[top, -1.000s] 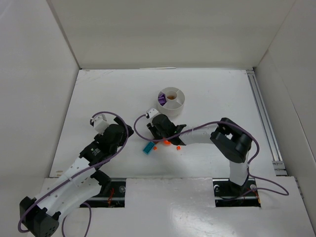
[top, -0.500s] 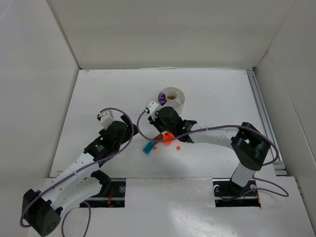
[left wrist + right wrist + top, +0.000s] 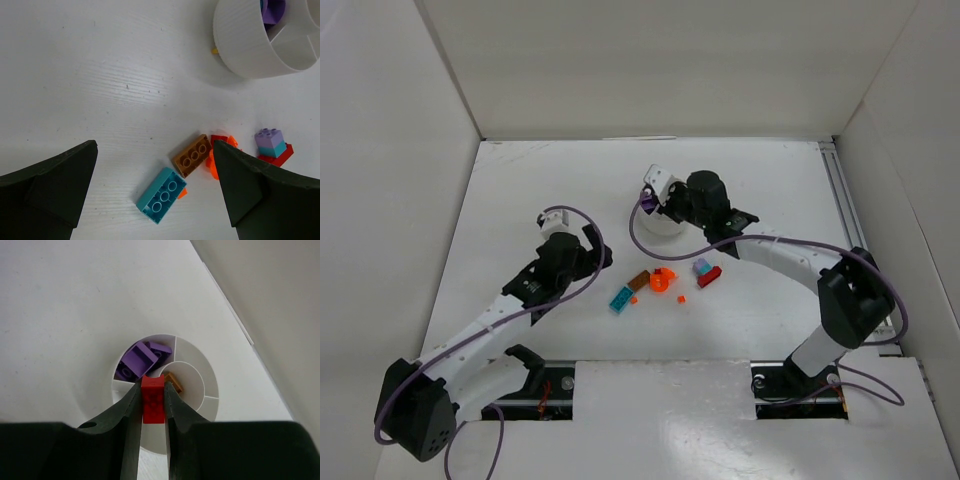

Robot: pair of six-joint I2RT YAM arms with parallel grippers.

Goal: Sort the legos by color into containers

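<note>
Right claw [image 3: 152, 390]: clamped on a small red brick [image 3: 153, 402], fingers [image 3: 127, 410] pressed to its two flat sides. Hanging above the white dish [image 3: 196, 351], roughly over the wall between the wedge with the purple pieces [image 3: 140, 360] and the middle well; hard to say which section lies straight below. Down in that well, a brown-orange piece [image 3: 173, 381].

Likely to handle as light, stiff and slick: hard plastic, no give, apt to squirt out or twist if pinched off-centre. Best held as now, across the narrow width on the smooth faces, not on corners. Probably bounces on landing, so worth letting go low and over an empty wedge, away from the thin dividers.

Left claw [image 3: 154, 147]: spread wide, holding nothing, hovering just left of the loose pile on the table [image 3: 100, 75]. Beside it a teal brick [image 3: 162, 195], a brown brick [image 3: 192, 156] touching a clump of orange bits [image 3: 216, 167], and a lilac-and-teal stack [image 3: 270, 141] on a red plate [image 3: 280, 156]. One tiny yellowish piece [image 3: 214, 50] just beside the dish wall. Nothing between red brick and dish; left arm well apart from the rim, so no crowding there.
</note>
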